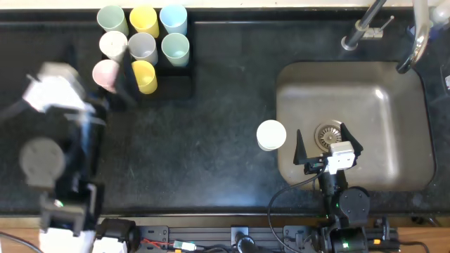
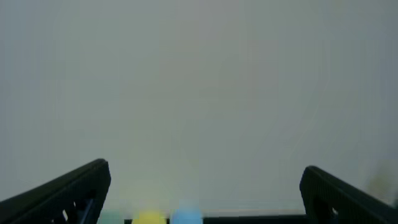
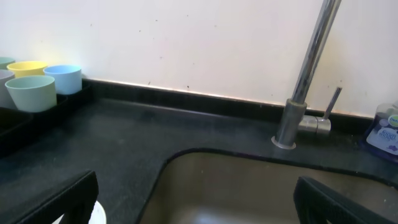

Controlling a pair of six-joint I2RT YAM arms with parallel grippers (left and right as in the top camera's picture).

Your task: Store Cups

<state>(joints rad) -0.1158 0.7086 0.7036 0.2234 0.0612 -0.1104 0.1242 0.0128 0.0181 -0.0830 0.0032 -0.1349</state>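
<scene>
One white cup [image 1: 271, 135] stands loose on the desk [image 1: 211, 140] beside the sink [image 1: 394, 81], apparently next for the tray [image 1: 179, 86] holding the other cups [image 1: 143, 48], so the right gripper [image 1: 323, 138] hangs spread near it, and the left gripper [image 2: 205, 169], also spread, is by the tray.

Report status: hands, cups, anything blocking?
Left hand open, by the rack. Right hand open, at the sink. White cup loose on the counter, sink-side. Nothing blocking it.
</scene>
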